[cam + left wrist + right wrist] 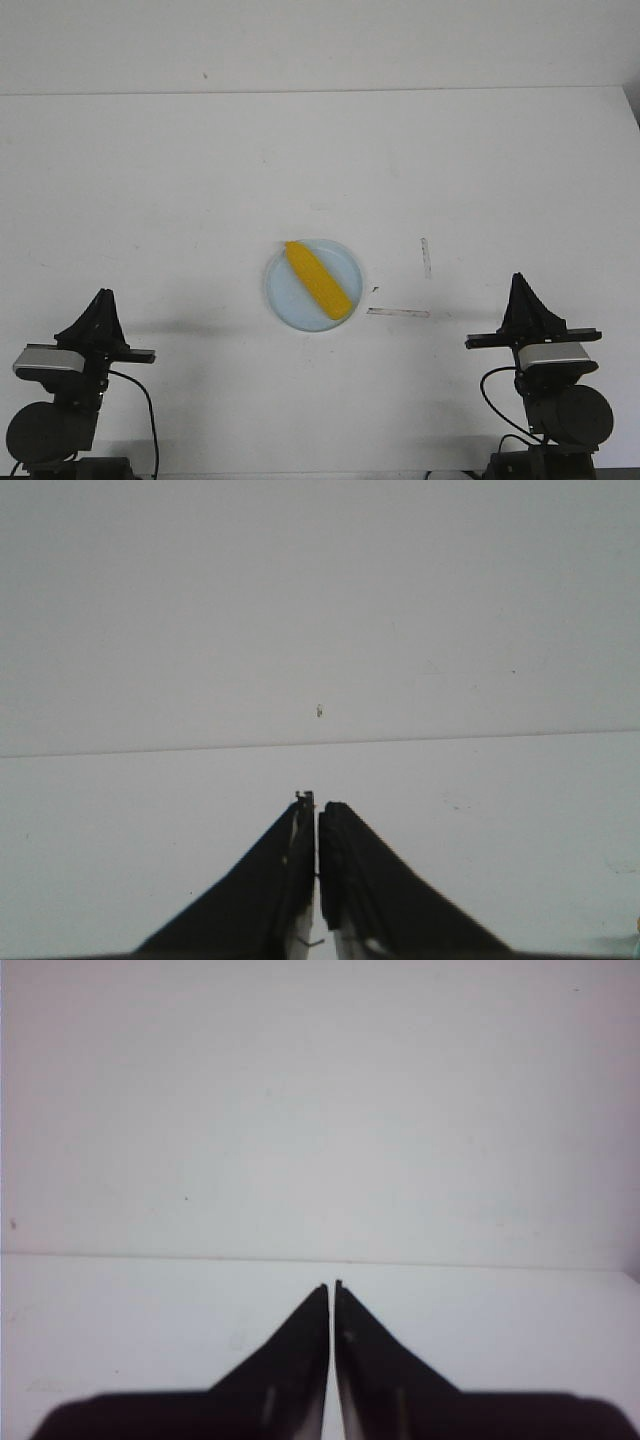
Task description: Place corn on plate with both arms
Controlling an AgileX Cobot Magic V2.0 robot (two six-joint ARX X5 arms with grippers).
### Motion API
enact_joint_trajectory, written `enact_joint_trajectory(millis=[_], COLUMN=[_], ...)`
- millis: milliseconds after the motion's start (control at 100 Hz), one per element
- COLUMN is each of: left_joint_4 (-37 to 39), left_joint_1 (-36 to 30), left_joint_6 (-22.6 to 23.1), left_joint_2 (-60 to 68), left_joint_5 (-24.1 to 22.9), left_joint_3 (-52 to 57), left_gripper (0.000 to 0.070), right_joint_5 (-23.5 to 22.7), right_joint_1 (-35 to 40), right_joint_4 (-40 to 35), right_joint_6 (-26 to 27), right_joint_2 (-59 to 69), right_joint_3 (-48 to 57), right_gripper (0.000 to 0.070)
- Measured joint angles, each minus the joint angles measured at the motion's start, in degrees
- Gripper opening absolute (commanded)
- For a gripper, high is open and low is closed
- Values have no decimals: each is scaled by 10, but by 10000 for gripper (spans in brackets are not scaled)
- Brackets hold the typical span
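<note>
In the front view the yellow-orange corn (318,279) lies diagonally on the pale blue plate (283,294) at the middle of the white table. My left gripper (103,294) is at the near left, shut and empty, well left of the plate. My right gripper (519,277) is at the near right, shut and empty, well right of the plate. In the left wrist view the gripper (317,802) has its jaws closed together over bare table. In the right wrist view the gripper (332,1284) also has its jaws together. Corn and plate just show at the lower right edge of the left wrist view, but not in the right wrist view.
Two thin tape strips lie right of the plate, one upright (426,258) and one flat (398,313). The table's far edge (320,92) meets a white wall. Black cables hang by each arm base at the near edge.
</note>
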Motion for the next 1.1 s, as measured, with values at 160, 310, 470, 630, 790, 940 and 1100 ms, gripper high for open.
enact_joint_trajectory(millis=[160, 310, 470, 630, 790, 940, 1100], left_joint_4=[-21, 28, 38, 43, 44, 31, 32], left_joint_1=[0, 0, 0, 1, 2, 2, 2], left_joint_6=[0, 0, 0, 0, 0, 0, 0], left_joint_2=[-7, -16, -45, -93, -96, -98, -98], left_joint_5=[-24, -23, -23, -23, -24, -24, -24], left_joint_3=[-8, -72, -124, -154, -168, -168, -168], left_gripper=[1, 1, 1, 1, 1, 1, 1], right_joint_5=[0, 0, 0, 0, 0, 0, 0], right_joint_1=[0, 0, 0, 0, 0, 0, 0], right_joint_4=[0, 0, 0, 0, 1, 5, 6], right_joint_6=[0, 0, 0, 0, 0, 0, 0], right_joint_2=[0, 0, 0, 0, 0, 0, 0], right_joint_3=[0, 0, 0, 0, 0, 0, 0], right_gripper=[8, 8, 9, 8, 8, 8, 9])
